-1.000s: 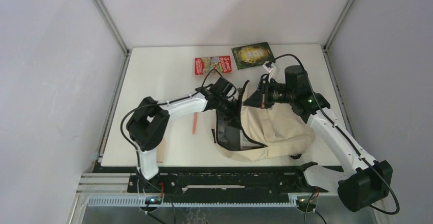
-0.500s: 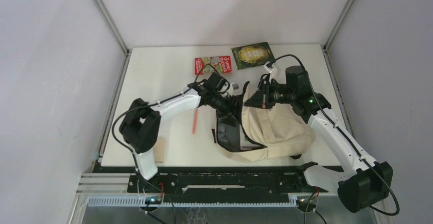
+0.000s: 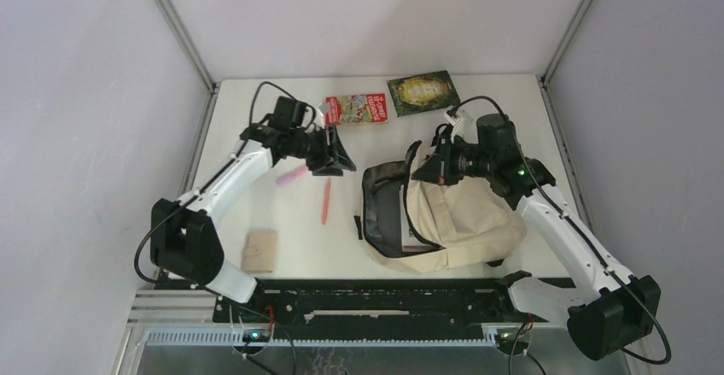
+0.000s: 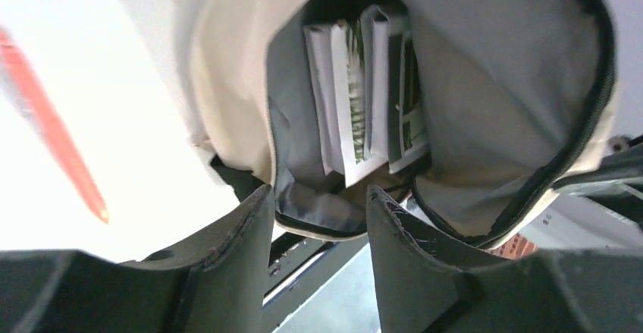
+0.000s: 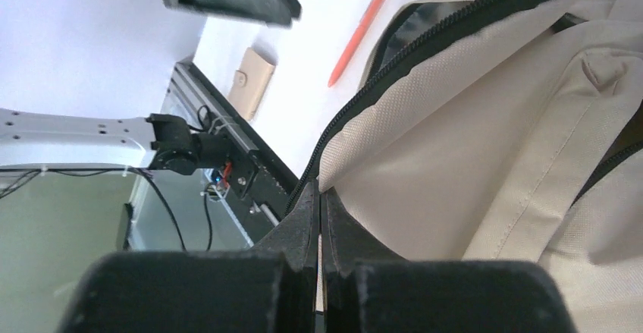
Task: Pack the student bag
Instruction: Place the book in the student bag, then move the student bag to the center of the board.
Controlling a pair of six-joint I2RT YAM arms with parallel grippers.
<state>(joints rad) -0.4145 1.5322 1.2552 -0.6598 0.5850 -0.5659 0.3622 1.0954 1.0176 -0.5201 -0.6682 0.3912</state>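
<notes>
**Near edge**
- Tan case (image 3: pixel 259 249): flat on the worktop (image 3: pixel 256 136) beside the left arm's base, well apart from the bag. Not packed.

**Middle**
- Student bag (image 3: pixel 465 217): lying on its side, right of centre, with the mouth unzipped and facing left. The dark lining shows.
- Books inside (image 4: pixel 356 113): in the left wrist view at least two or three thin volumes stand edge-on in the main compartment. Packed.
- Orange pen (image 3: pixel 325 200): loose on the worktop just left of the bag's mouth, not touching it. Not packed.
- Pink stick-shaped thing (image 3: pixel 292 174): further left, near the left arm. Too small to identify. Not packed.
- Right gripper (image 3: pixel 424 168): at the bag's upper rim. In its own wrist view the fingers are pressed together, pinching the cream fabric next to the zip and holding the mouth up.
- Left gripper (image 3: pixel 337 157): above bare worktop between the pink thing and the bag. The fingers are apart with nothing between them, and it faces the bag's mouth.

**Far edge**
- Red book (image 3: pixel 356 108): flat, outside the bag.
- Green book (image 3: pixel 421 91): flat, just beside the red one.

**Status (judged)**
- Partly done. Some books are in; two books, the pen, the pink thing and the case remain out, and the zip is open.
</notes>
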